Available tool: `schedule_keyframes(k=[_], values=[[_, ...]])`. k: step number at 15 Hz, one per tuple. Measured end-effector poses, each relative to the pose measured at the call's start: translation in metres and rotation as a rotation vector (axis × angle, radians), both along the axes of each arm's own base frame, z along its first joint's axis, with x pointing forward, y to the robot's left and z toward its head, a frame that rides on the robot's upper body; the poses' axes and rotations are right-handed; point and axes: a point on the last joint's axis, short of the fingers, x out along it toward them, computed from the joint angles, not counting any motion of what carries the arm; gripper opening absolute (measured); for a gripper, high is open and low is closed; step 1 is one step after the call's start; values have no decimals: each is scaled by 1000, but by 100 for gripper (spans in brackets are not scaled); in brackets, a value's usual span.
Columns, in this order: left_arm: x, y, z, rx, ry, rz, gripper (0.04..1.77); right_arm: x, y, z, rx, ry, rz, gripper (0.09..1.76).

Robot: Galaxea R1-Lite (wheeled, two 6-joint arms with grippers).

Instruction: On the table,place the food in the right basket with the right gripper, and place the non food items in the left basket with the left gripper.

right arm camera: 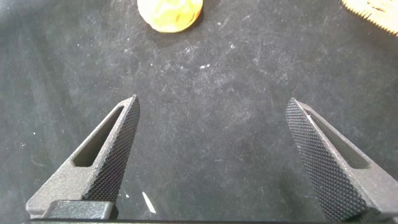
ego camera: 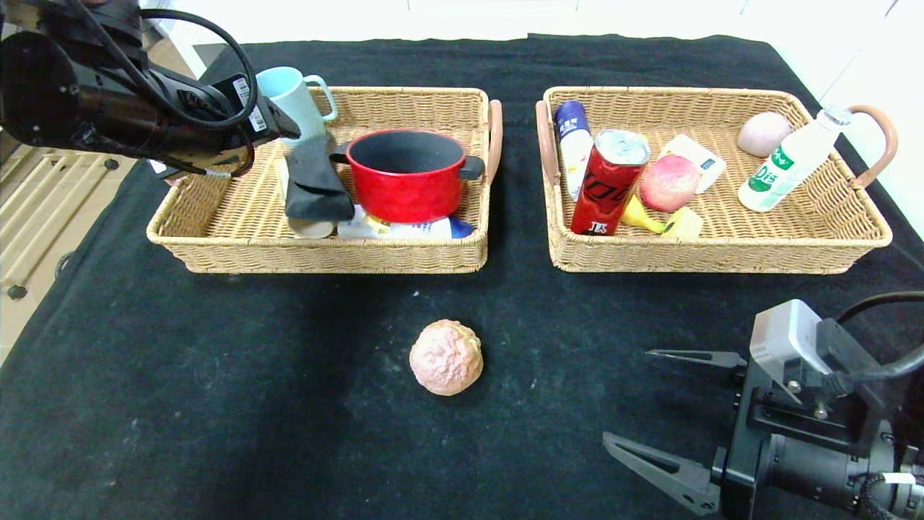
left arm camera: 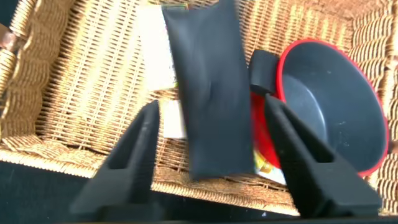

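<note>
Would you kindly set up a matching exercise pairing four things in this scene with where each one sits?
Things:
1. red pot
2. soda can
3. round bun
4. right claw

Places:
A. on the black cloth, outside both baskets
B. in the left basket
C. low over the cloth, open, to the right of the bun
D. in the right basket

Pairs: 1-B, 2-D, 3-A, 4-C

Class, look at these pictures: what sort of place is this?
Probably a robot sorting workbench: a table under black cloth, two woven wicker baskets holding sorted items, and a pink bumpy ball-shaped food piece waiting.
</note>
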Motion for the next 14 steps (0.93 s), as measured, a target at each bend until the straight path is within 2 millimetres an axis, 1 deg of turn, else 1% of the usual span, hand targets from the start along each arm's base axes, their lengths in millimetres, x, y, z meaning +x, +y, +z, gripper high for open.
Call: schedule_keyframes(k=[3,7,10,14], values=[[-1,0,-3,3,12,1,141,0,0,1,9,-12,1,171],[-7,0,-3,9,16,-5,153,-1,0,0,9,-12,2,171],[-20,-2,-3,12,28,-23,159,-1,0,0,9,-11,3,171],[-44,-7,-7,23,50,-76,164,-1,0,1,8,-16,4,171]])
